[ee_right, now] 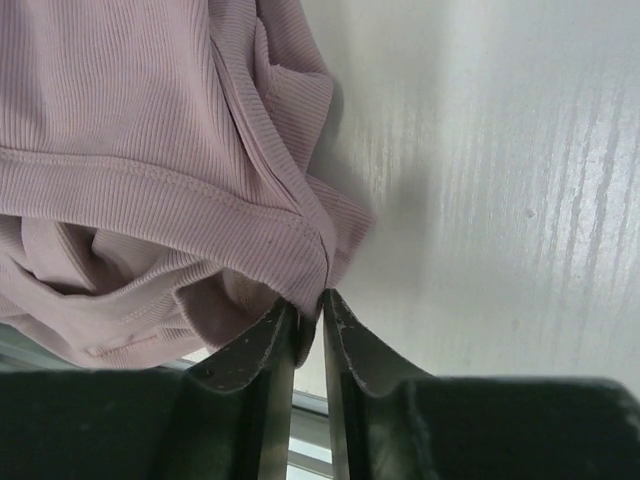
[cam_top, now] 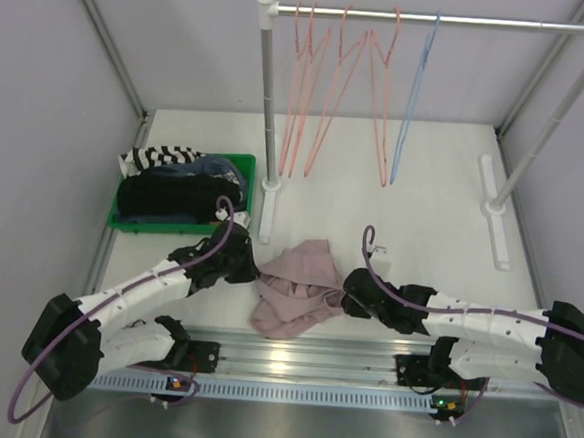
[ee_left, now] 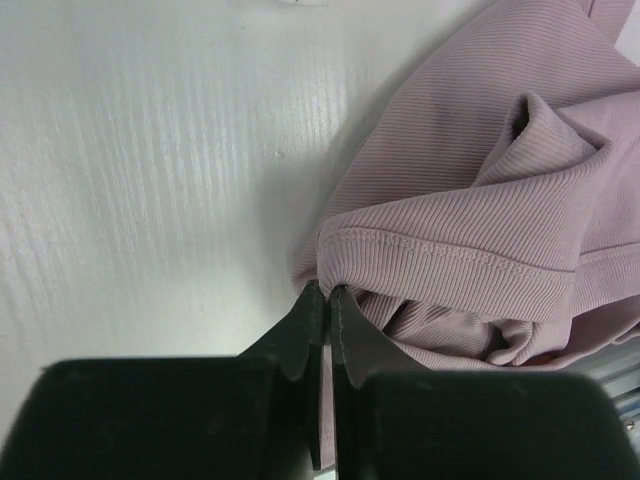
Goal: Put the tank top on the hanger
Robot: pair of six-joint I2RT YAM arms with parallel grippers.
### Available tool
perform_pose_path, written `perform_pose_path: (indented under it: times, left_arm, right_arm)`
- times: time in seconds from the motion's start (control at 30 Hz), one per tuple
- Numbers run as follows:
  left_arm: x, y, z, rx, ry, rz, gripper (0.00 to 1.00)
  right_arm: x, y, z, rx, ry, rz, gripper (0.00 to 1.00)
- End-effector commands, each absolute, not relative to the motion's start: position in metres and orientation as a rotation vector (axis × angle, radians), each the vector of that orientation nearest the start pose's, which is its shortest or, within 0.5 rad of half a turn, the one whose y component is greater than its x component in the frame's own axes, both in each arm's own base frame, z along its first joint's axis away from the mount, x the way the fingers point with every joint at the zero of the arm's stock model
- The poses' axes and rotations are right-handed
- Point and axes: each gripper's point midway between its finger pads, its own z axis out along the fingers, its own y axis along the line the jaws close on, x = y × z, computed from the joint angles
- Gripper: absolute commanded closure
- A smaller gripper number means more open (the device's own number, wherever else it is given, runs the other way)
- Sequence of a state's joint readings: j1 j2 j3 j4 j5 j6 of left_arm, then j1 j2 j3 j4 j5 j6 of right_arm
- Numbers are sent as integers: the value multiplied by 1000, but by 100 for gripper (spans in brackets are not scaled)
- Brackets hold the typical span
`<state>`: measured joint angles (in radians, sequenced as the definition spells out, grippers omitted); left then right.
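My left gripper (ee_left: 327,292) and right gripper (ee_right: 310,305), jaws nearly closed, each pinch opposite edges of the dusty-pink ribbed tank top (cam_top: 295,284) on the white table (cam_top: 434,199).

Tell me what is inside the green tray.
The green tray holds a striped garment at the back, a blue garment beside it and a black garment in front. Anything beneath them is covered.

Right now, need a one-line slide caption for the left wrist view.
Left gripper closed on the hem corner of the pink tank top, crumpled on the white table.
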<state>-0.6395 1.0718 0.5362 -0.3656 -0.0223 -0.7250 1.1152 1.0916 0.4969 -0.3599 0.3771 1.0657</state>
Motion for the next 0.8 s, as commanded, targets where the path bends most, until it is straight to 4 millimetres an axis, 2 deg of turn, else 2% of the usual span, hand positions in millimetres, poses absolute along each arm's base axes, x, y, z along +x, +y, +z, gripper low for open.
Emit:
perform_pose_path:
  times: [0.0, 0.03, 0.07, 0.1, 0.17, 0.2, 0.23, 0.3, 0.33, 0.37, 0.4, 0.43, 0.47, 0.5, 0.53, 0.57, 0.6, 0.63, 0.67, 0.7, 0.73, 0.77]
  left_arm:
    - [220, -186, 83, -96, 2456, -563, 100]
    - [219, -185, 85, -92, 2458, -559, 100]
    - [219, -185, 89, -85, 2457, -558, 100]
    - [222, -187, 100, -76, 2435, -570, 100]
    - [221, -184, 117, -75, 2412, -571, 100]
    - [227, -184, 139, -74, 2357, -585, 100]
    - [228, -184, 150, -74, 2336, -590, 100]
    - [232, -181, 184, -72, 2277, -592, 100]
    - [232, -180, 195, -73, 2258, -595, 100]
    - [233, -179, 207, -70, 2238, -598, 100]
    - [234, -178, 227, -66, 2208, -604, 100]
    - [235, -176, 239, -67, 2184, -604, 100]
    - [235, -175, 250, -65, 2165, -609, 100]
    - [235, -174, 271, -61, 2129, -617, 100]
    - [235, -172, 283, -57, 2105, -619, 100]
    - [235, -171, 293, -55, 2087, -620, 100]
    - [236, -170, 317, -46, 2036, -636, 100]
    - [237, -169, 326, -40, 2023, -633, 100]
    - [237, -169, 339, -33, 1997, -639, 100]
    - [238, -169, 363, -20, 1951, -648, 100]
    - [239, -168, 373, -13, 1935, -645, 100]
    - [238, -166, 401, -2, 1877, -656, 100]
  right_arm:
    - [155, 225, 54, 111, 2444, 487, 87]
    - [158, 225, 61, 112, 2427, 486, 96]
    - [159, 224, 66, 108, 2420, 479, 99]
    - [160, 221, 70, 87, 2414, 457, 100]
    - [166, 214, 96, 68, 2372, 415, 100]
    - [168, 210, 107, 66, 2353, 403, 100]
    - [173, 205, 131, 74, 2311, 398, 100]
    - [177, 199, 158, 46, 2264, 383, 100]
    - [182, 199, 187, 56, 2212, 411, 100]
    - [181, 193, 194, 19, 2209, 383, 100]
    - [181, 192, 206, 8, 2192, 388, 100]
    - [183, 194, 228, 8, 2161, 423, 100]
    - [183, 191, 235, -26, 2154, 408, 100]
    - [183, 192, 245, -38, 2144, 420, 100]
    - [183, 195, 264, -36, 2117, 457, 100]
    - [183, 195, 272, -59, 2104, 460, 100]
    - [183, 195, 281, -69, 2089, 470, 100]
    - [185, 195, 299, -59, 2057, 494, 100]
    - [187, 194, 309, -73, 2036, 486, 100]
    - [190, 195, 327, -72, 2008, 496, 100]
    - [193, 194, 337, -69, 1988, 486, 100]
    - [195, 193, 347, -92, 1969, 468, 100]
